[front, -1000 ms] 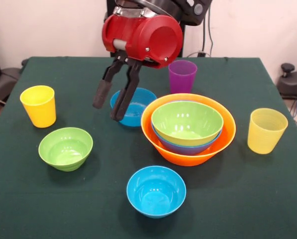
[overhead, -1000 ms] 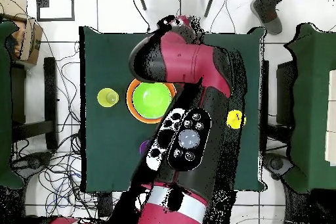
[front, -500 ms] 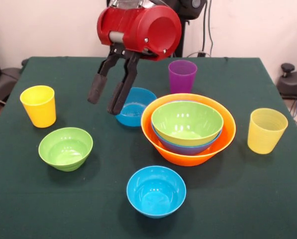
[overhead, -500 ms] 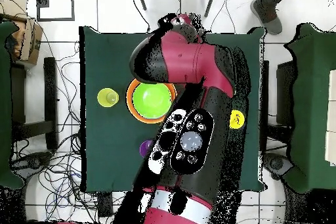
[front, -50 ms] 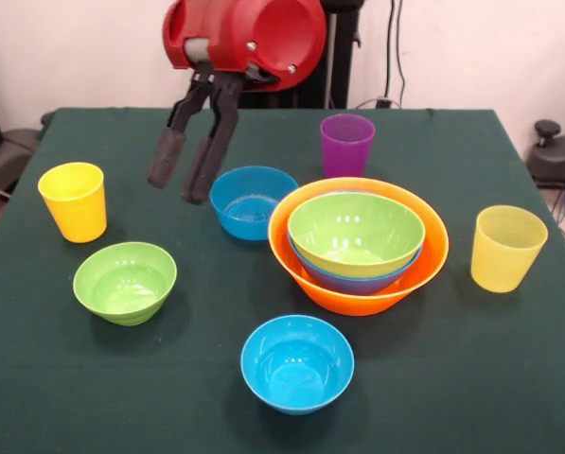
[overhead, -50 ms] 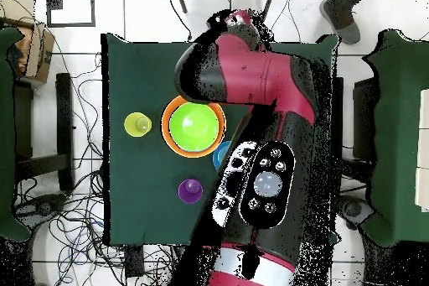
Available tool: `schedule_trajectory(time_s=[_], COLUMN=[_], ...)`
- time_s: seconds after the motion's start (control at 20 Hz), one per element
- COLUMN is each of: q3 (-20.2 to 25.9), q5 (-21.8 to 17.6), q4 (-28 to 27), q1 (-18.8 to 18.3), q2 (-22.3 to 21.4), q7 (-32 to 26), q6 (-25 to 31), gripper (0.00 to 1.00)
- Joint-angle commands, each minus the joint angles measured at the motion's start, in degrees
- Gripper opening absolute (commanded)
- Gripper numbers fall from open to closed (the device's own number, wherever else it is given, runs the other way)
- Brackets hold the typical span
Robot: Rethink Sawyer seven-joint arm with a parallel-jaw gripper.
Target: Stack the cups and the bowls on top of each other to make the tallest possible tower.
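Orange bowl (front, -50 ms: 358, 284): holds a large blue bowl (front, -50 ms: 353, 277) and a green bowl (front, -50 ms: 356, 234), nested. Touching its left rim: small blue bowl (front, -50 ms: 253, 201). Behind: purple cup (front, -50 ms: 347, 145). Right: ribbed pale cup (front, -50 ms: 506, 248). In front: blue bowl (front, -50 ms: 297, 363). Far left: green bowl (front, -50 ms: 125, 282), yellow cup (front, -50 ms: 74, 201). Gripper (front, -50 ms: 181, 176): fingers spread, empty, raised left of the small blue bowl. Bare cloth along the table's (front, -50 ms: 509, 378) front edge.

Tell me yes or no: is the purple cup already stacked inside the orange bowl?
No. The purple cup stands on the table behind the orange bowl, which holds only a blue and a green bowl.

Bare cloth (front, -50 ms: 206, 312) between bowls
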Motion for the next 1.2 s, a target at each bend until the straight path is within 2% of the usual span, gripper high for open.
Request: schedule_trajectory(time_s=[0.05, 0.35, 0.55, 0.95, 1.1, 1.2], q3=[9.85, 10.65, 11.62, 12.71, 12.44, 13.7], q5=[-5.48, -6.88, -8.08, -9.94, -9.38, -8.26], q4=[7.91, 8.14, 8.36, 7.51, 8.32, 9.07], q1=[-2.08, -2.77, -3.27, -3.83, -3.75, -4.8], q2=[-1.04, -2.67, -3.58, -2.69, -2.35, -2.44], q7=[-15.98, -20.62, -22.45, -23.11, -20.19, -20.74], q6=[7.8, 13.61, 15.49, 17.89, 15.91, 16.48], gripper=[1.0, 1.0, 1.0, 1.0, 1.0, 1.0])
